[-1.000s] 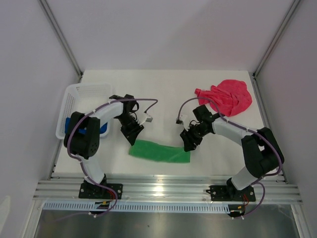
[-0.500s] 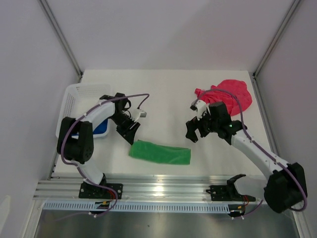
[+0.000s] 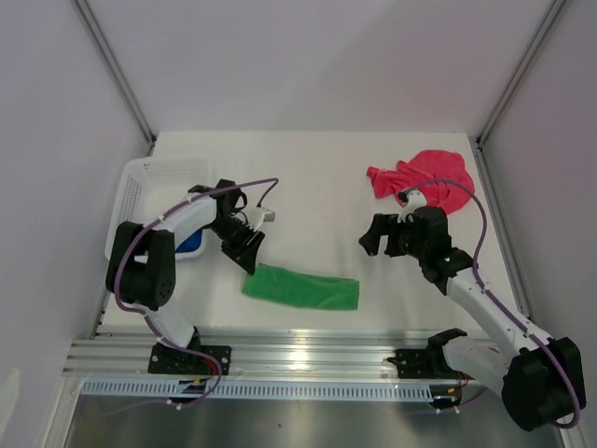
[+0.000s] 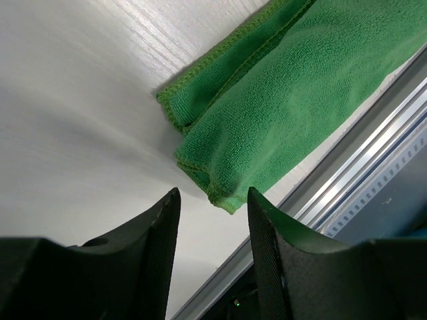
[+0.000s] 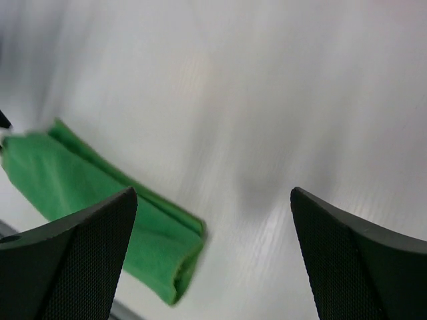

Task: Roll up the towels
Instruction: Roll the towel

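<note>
Green towel (image 3: 301,287) is found near the front edge of the table (image 3: 317,168), laid out as a long narrow band roughly parallel to that edge. In the left wrist view, layered hemmed edges are seen stacked at its near end, so it is folded or rolled over itself; which of the two cannot be told.

Left gripper (image 3: 249,259) is placed just beside the band's left end and angled down toward it. Its jaws are parted partway, with nothing pinched; bare table is seen through the gap, and the towel lies just beyond the fingertips, not touched.

Right gripper (image 3: 373,235) is held over the right-middle of the table, between the green towel and the pink-red towel (image 3: 429,182), apart from both. Its jaws are spread wide and nothing is held. The right wrist view is blurred; most of the green band is made out below.

The pink-red towel is left crumpled in a heap at the far right corner. A blue towel (image 3: 193,245) is partly seen at the near end of the white mesh basket (image 3: 163,166) on the left, mostly hidden by the left arm (image 3: 182,217).
</note>
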`<move>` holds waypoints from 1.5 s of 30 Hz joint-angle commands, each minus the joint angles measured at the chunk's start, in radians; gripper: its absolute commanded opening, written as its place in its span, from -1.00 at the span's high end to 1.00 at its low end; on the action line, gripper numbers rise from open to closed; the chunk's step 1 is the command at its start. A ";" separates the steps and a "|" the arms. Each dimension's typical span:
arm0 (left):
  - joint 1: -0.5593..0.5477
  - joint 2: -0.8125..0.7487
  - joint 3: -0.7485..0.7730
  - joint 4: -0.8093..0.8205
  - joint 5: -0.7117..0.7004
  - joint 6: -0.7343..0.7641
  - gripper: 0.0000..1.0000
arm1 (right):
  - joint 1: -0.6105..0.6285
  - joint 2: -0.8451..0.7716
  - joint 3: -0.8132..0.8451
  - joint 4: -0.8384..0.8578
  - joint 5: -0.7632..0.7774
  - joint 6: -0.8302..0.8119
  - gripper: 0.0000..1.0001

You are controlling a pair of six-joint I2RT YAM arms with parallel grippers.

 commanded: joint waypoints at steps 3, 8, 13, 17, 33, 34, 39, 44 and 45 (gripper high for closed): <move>-0.008 -0.018 -0.035 0.040 0.029 -0.049 0.06 | -0.048 -0.035 -0.031 0.357 -0.001 0.259 -0.99; -0.020 -0.064 -0.070 0.067 0.004 -0.061 0.06 | 0.065 0.049 0.079 0.083 0.201 0.103 -0.30; -0.036 -0.059 -0.079 0.080 0.022 -0.066 0.09 | 0.151 0.099 0.009 -0.107 0.248 0.205 -0.60; -0.040 -0.065 -0.090 0.109 0.044 -0.083 0.10 | 0.183 0.074 -0.089 -0.092 0.154 0.274 -0.74; -0.046 -0.028 -0.112 0.120 0.076 -0.095 0.99 | 0.223 -0.091 -0.188 -0.053 0.224 0.304 -0.22; -0.045 -0.024 -0.112 0.119 0.075 -0.097 0.99 | 0.223 -0.112 -0.191 -0.053 0.215 0.300 -0.21; -0.045 -0.012 -0.115 0.123 0.029 -0.109 0.99 | 0.262 -0.141 -0.266 0.036 0.062 0.322 -0.23; -0.045 0.002 -0.110 0.123 0.022 -0.114 0.99 | 0.306 -0.112 -0.310 0.140 0.028 0.351 -0.25; -0.045 0.001 -0.112 0.123 0.025 -0.114 0.99 | 0.306 -0.101 -0.315 0.146 0.033 0.354 -0.25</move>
